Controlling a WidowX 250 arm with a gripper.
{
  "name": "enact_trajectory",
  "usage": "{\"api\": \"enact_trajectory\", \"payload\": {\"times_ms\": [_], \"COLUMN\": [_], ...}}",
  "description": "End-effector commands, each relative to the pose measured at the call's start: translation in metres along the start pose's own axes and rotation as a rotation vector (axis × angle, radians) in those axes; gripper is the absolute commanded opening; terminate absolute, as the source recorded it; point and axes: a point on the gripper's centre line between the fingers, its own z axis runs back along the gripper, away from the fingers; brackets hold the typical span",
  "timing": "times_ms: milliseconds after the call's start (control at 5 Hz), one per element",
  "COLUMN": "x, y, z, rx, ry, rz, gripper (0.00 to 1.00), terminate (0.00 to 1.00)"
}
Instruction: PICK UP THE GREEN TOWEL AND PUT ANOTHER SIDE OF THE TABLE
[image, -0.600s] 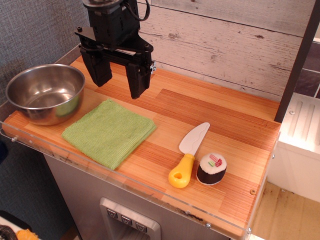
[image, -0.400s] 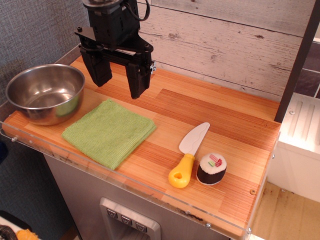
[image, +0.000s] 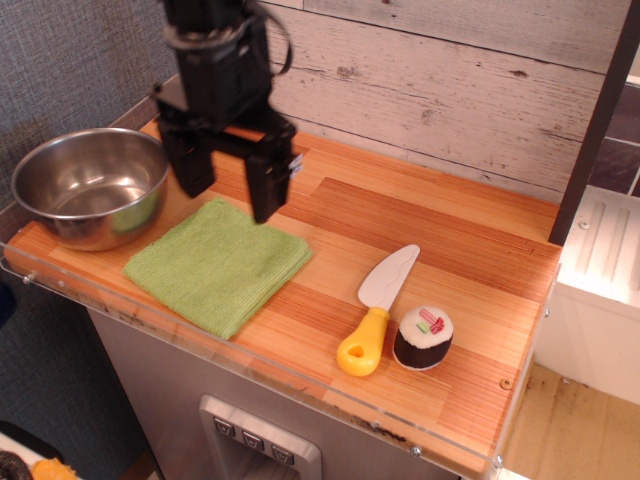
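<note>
Claw (image: 227, 192) hangs wide open and empty, hiding the green towel's (image: 215, 265) far edge.

The lime-green folded towel (image: 218, 263) lies flat near the left front of the wooden table (image: 440, 250).

Readable text: none can be read anywhere in the scene.
Sushi roll toy (image: 422, 338): red and green marks on its white top, a pattern and not letters.
Cabinet button panel (image: 257, 438): small marks on the buttons at the near edge, too small to read.
</note>
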Motion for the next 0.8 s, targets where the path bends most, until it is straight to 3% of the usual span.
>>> {"api": "enact_trajectory", "payload": {"times_ms": [0,600], "x": [-0.01,-0.016], "y": [0.026,0.043], "z": [-0.025,-0.066], "rx": [0.026,-0.042], "ry": [-0.043,-0.064], "rz": [-0.058,-0.233], "gripper": [1.0,1.0], "terminate": [0.0,0.0]}}
